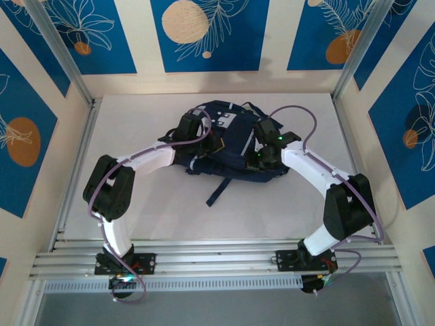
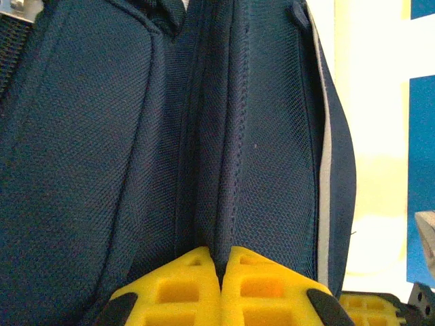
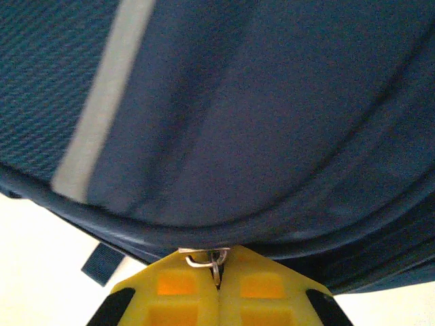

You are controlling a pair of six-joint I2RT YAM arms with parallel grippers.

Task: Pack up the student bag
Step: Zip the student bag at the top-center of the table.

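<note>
The student bag [image 1: 228, 146], dark navy with a pale grey patch, lies at the middle of the white table. My left gripper [image 1: 207, 141] sits on the bag's left side; its yellow fingers [image 2: 194, 285] are shut on a ridge of navy mesh fabric [image 2: 228, 204] beside a zipper seam. My right gripper [image 1: 262, 157] is at the bag's right side. Its yellow fingers [image 3: 265, 288] are shut on a small metal zipper pull [image 3: 212, 261] at the bag's piped edge [image 3: 224, 231]. A light-grey stripe [image 3: 102, 102] crosses the bag's fabric above it.
A dark strap [image 1: 219, 192] trails from the bag toward the near edge. Aluminium frame posts [image 1: 58, 51] and panelled walls [image 1: 397, 136] enclose the table on three sides. A rail [image 1: 217, 258] runs along the front by the arm bases.
</note>
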